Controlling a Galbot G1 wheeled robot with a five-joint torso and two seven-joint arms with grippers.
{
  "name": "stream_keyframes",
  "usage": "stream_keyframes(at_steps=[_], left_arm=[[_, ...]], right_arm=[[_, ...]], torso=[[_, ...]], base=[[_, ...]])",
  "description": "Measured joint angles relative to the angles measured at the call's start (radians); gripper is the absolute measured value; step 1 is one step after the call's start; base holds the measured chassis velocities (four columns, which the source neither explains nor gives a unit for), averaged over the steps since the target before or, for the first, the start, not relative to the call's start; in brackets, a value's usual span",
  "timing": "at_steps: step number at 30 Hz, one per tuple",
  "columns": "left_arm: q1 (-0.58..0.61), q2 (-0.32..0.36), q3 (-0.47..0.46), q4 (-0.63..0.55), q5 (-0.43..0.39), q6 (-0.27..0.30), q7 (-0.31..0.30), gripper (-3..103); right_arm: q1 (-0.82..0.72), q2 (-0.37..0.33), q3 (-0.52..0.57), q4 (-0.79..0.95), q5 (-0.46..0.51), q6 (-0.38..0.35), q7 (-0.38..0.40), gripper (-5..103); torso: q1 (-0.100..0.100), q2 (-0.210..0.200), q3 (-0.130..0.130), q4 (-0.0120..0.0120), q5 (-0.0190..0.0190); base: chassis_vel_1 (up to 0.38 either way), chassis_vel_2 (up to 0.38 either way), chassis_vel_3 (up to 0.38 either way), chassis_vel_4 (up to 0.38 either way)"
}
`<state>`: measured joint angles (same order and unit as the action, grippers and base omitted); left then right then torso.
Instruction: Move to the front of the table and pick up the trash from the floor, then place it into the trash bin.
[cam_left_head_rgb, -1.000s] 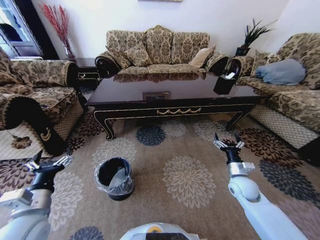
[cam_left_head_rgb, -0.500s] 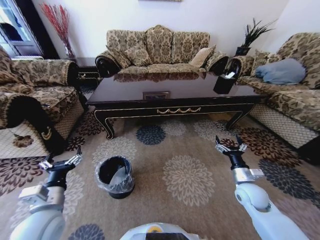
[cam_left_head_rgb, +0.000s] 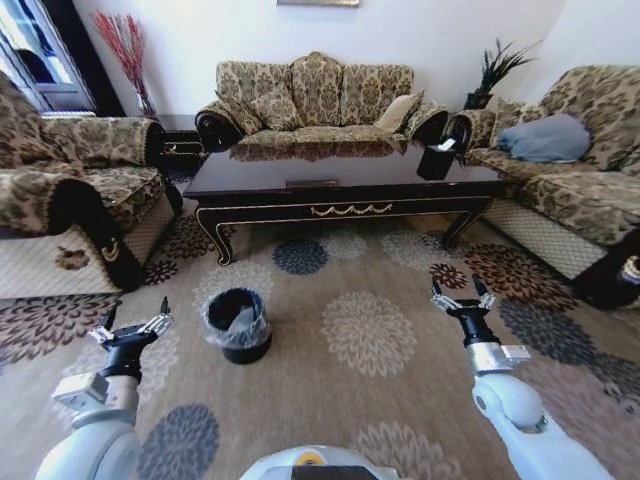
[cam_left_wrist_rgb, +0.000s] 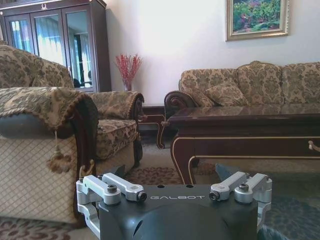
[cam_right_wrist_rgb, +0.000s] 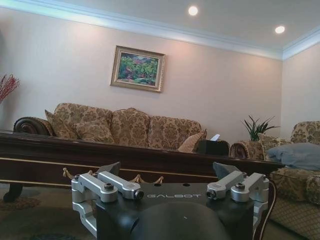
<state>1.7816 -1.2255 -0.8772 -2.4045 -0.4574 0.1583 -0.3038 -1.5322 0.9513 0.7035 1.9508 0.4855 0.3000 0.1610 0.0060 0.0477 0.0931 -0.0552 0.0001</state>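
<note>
1. Left claw (cam_left_head_rgb: 130, 328) hung low over the carpet (cam_left_head_rgb: 390, 400), fingers spread open, nothing held.
2. Right claw (cam_left_head_rgb: 462, 298) also hung low over the carpet, fingers open and empty, well apart from the left claw.
3. Bin (cam_left_head_rgb: 236, 324) stood on the carpet between the two claws, near the left claw and slightly ahead of it; crinkly liner around its rim, something pale inside.
4. Table (cam_left_head_rgb: 340, 190) stood ahead of both claws, beyond the bin; its glossy tabletop carried a small dark tissue box (cam_left_head_rgb: 436, 160) at the far right end.
5. From the left wrist, the left claw (cam_left_wrist_rgb: 174, 192) pointed at the table's left end (cam_left_wrist_rgb: 240, 130); from the right wrist, the right claw (cam_right_wrist_rgb: 170, 190) faced the table's front rail (cam_right_wrist_rgb: 75, 160).
6. No loose trash could be made out on the carpet near either claw.
7. Sofas (cam_left_head_rgb: 315, 95) ringed the table.
</note>
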Motion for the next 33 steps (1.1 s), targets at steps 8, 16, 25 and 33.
stream_keyframes(at_steps=[8,16,25,33], left_arm=[[-0.005,-0.006,0.019,0.010,0.007,-0.001,0.003,100],[-0.001,-0.016,0.033,0.013,0.017,-0.001,0.003,100],[0.011,-0.022,0.034,0.010,0.036,-0.003,0.006,100],[0.025,-0.029,0.041,0.000,0.060,-0.012,0.008,100]], right_arm=[[-0.009,0.000,0.006,-0.008,-0.001,0.000,-0.003,100],[-0.006,0.002,0.001,-0.015,-0.002,0.002,-0.003,100],[-0.004,0.001,-0.005,-0.024,-0.003,0.009,-0.009,100],[-0.016,-0.001,-0.004,-0.020,-0.007,0.015,-0.011,100]], torso=[[0.000,0.000,0.000,0.0001,-0.0003],[0.000,0.000,0.000,0.0000,-0.0003],[0.000,0.000,0.000,0.0002,-0.0005],[0.000,0.000,0.000,0.0000,0.0001]], base=[[0.364,-0.355,-0.355,0.348],[0.354,-0.371,-0.356,0.359],[0.354,-0.343,-0.338,0.344],[0.337,-0.344,-0.348,0.350]])
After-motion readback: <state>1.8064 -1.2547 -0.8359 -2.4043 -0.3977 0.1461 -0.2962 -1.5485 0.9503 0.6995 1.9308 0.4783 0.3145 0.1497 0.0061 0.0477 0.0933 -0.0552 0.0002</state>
